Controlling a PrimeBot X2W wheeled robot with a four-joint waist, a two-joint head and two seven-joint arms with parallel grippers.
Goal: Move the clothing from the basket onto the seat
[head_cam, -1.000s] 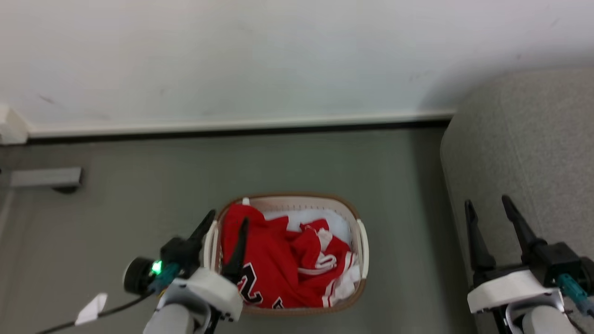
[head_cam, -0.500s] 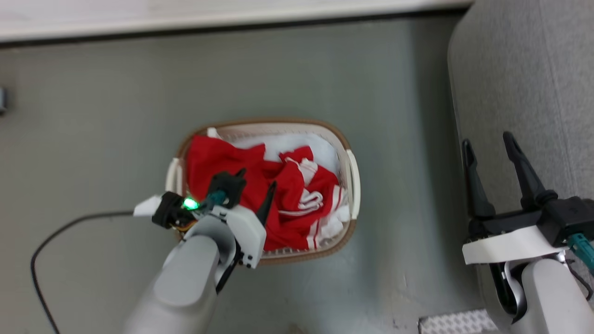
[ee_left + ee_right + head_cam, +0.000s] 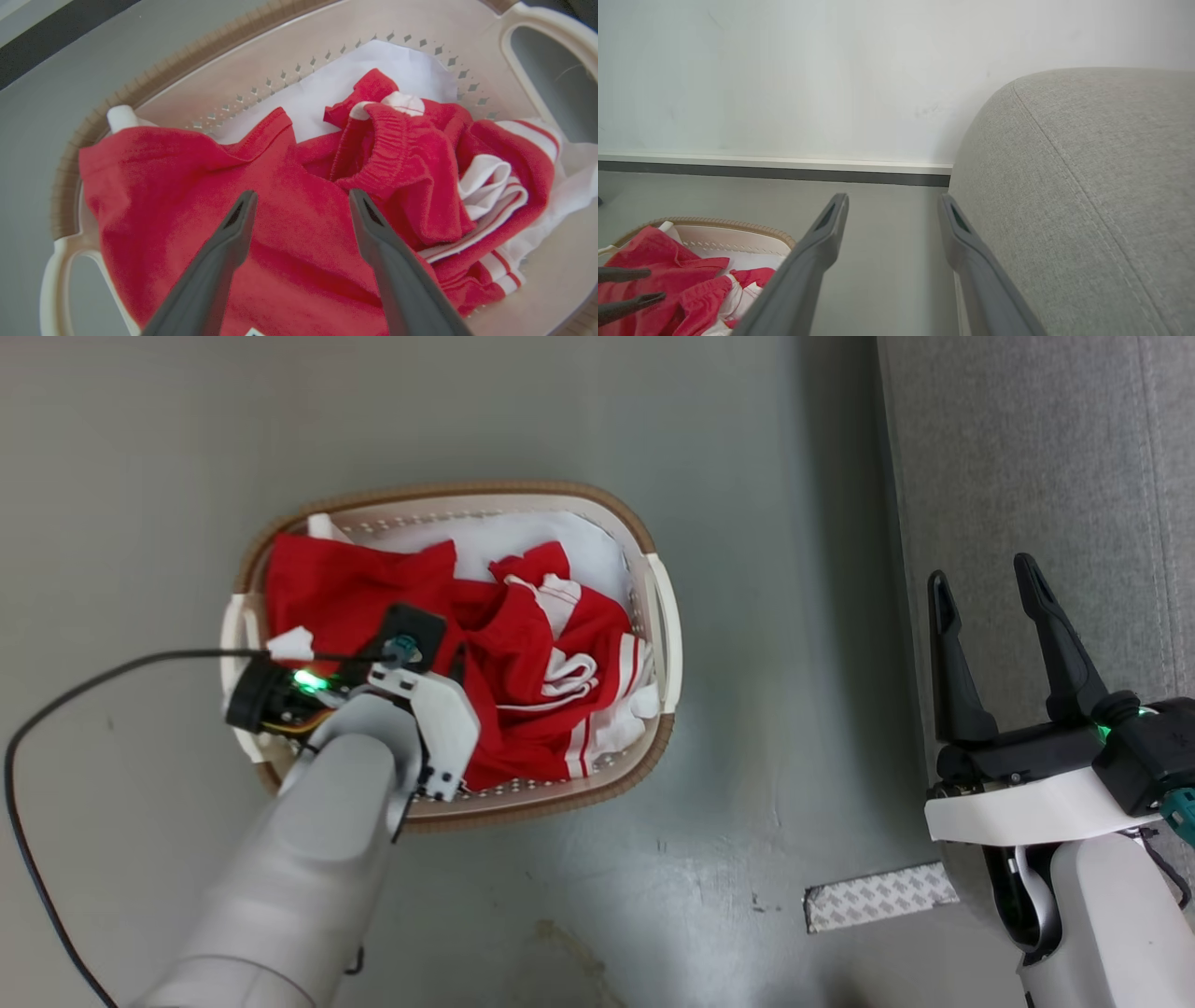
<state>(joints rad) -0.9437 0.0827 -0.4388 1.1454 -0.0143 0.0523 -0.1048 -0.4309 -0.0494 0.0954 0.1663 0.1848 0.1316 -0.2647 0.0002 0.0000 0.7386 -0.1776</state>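
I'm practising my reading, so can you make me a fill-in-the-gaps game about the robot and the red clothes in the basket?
1. The red clothing lies inside the ____.
2. The left jaws, aimed at the clothing, stand ____.
3. The grey seat is on the robot's ____ side.
4. Beneath the clothing lies a plain ____ cloth.
Missing words: basket, open, right, white.
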